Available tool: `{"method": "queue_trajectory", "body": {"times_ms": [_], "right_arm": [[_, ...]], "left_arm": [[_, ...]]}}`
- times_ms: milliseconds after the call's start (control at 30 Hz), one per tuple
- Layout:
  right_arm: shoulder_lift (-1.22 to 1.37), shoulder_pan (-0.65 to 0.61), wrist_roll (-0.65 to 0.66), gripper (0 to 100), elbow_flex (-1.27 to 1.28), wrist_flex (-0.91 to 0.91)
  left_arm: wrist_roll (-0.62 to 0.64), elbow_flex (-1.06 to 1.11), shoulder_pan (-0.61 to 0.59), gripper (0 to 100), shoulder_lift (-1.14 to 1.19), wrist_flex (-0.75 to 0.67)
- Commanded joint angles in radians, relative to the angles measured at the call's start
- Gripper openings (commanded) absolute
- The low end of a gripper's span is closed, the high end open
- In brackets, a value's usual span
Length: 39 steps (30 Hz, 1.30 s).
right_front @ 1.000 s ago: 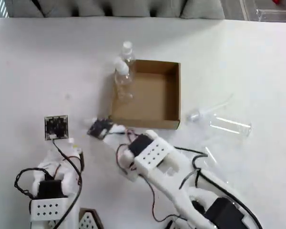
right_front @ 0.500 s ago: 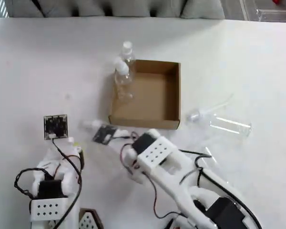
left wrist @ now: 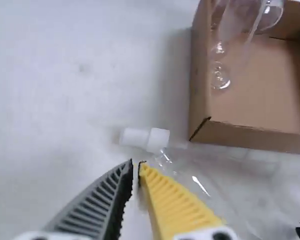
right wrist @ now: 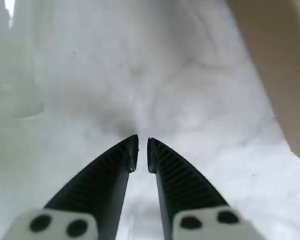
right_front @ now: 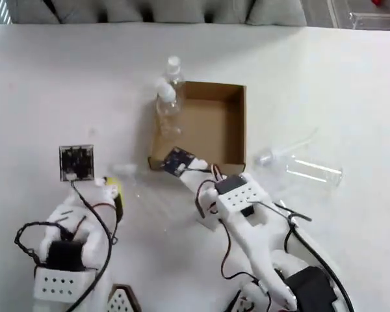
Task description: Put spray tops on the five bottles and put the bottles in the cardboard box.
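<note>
Left claw (left wrist: 135,167) and right claw (right wrist: 139,150) nearly closed, empty; four bottles (right_front: 174,68) (right_front: 167,101) (left wrist: 142,136) (right_front: 315,172), one cardboard box (right_front: 211,133).

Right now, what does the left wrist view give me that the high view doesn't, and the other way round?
Left wrist view adds the left arm's grey and yellow fingers, together, tips just short of a capped bottle lying beside the near corner of the cardboard box. High view adds the right arm at the box's near wall, plus a lying bottle and a loose spray top to the box's right. Both share the box and a standing bottle inside it.
</note>
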Motion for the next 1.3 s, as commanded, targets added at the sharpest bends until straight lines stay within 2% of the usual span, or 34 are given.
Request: {"method": "queue_trajectory", "body": {"times_ms": [0, 167, 333, 500, 567, 767, 1000, 1100, 1267], "right_arm": [[-0.021, 0.002, 0.017, 1.6, 0.003, -0.039], [-0.021, 0.01, 0.018, 1.6, 0.005, -0.051], [-0.019, 0.01, 0.018, 1.6, 0.005, -0.054], [-0.019, 0.01, 0.02, 1.6, 0.005, -0.067], [-0.019, 0.01, 0.02, 1.6, 0.005, -0.067], [-0.019, 0.01, 0.02, 1.6, 0.006, -0.067], [-0.019, 0.01, 0.02, 1.6, 0.015, -0.077], [-0.019, 0.01, 0.02, 1.6, 0.015, -0.077], [-0.019, 0.01, 0.02, 1.6, 0.015, -0.077]], "left_arm": [[0.098, -0.229, 0.073, 3, 0.277, 0.005], [0.275, -0.347, 0.15, 3, 0.504, -0.009], [0.416, -0.367, 0.171, 5, 0.607, -0.032], [0.425, -0.348, 0.173, 26, 0.656, -0.032], [0.427, -0.331, 0.173, 29, 0.682, -0.043], [0.425, -0.331, 0.171, 28, 0.835, -0.072], [0.428, -0.35, 0.162, 28, 1.041, -0.19], [0.428, -0.35, 0.162, 28, 1.081, -0.235], [0.427, -0.35, 0.162, 27, 1.084, -0.226]]}}
